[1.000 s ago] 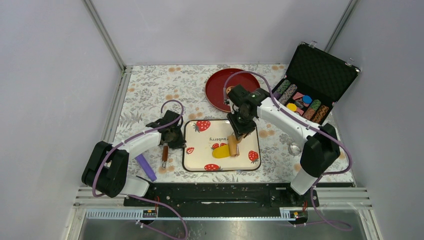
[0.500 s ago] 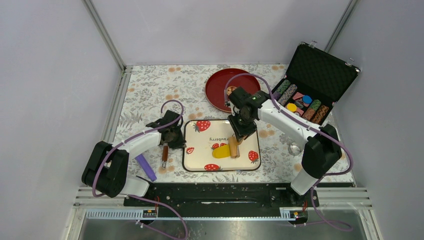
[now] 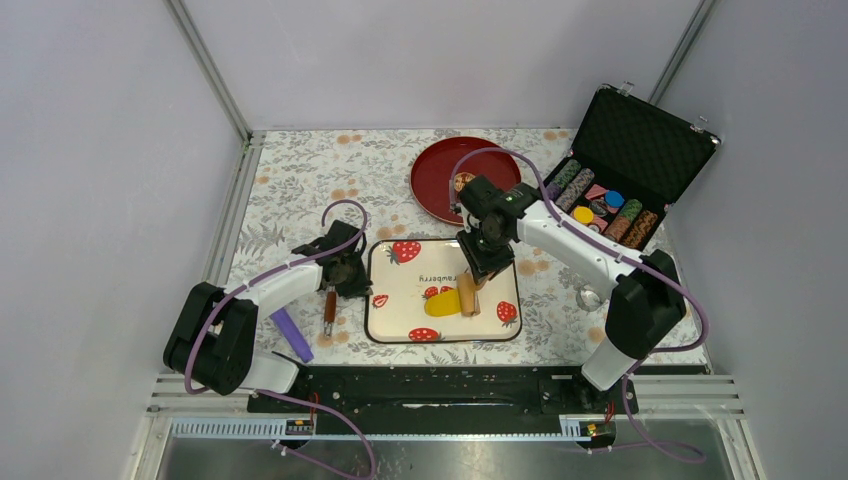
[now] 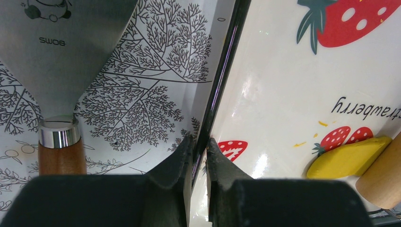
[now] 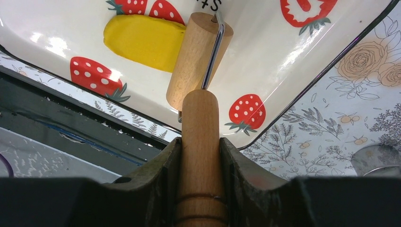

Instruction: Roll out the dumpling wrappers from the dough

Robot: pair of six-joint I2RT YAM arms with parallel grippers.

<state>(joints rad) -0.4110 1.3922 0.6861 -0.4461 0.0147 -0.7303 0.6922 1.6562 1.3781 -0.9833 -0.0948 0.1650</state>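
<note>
Gripping: right pincer [image 5: 200, 156] clamped on roller [image 5: 194, 61] handle; left pincer [image 4: 198, 151] pinching tray [image 4: 222, 85] rim.
Dough [image 5: 142, 41]: touching the drum's left side, long axis crosswise to it.

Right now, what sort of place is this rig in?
Probably a lab test cell staged as a toy kitchen: bare walls and metal frame posts around a floral tablecloth, with dough and a roller on a tray.
</note>
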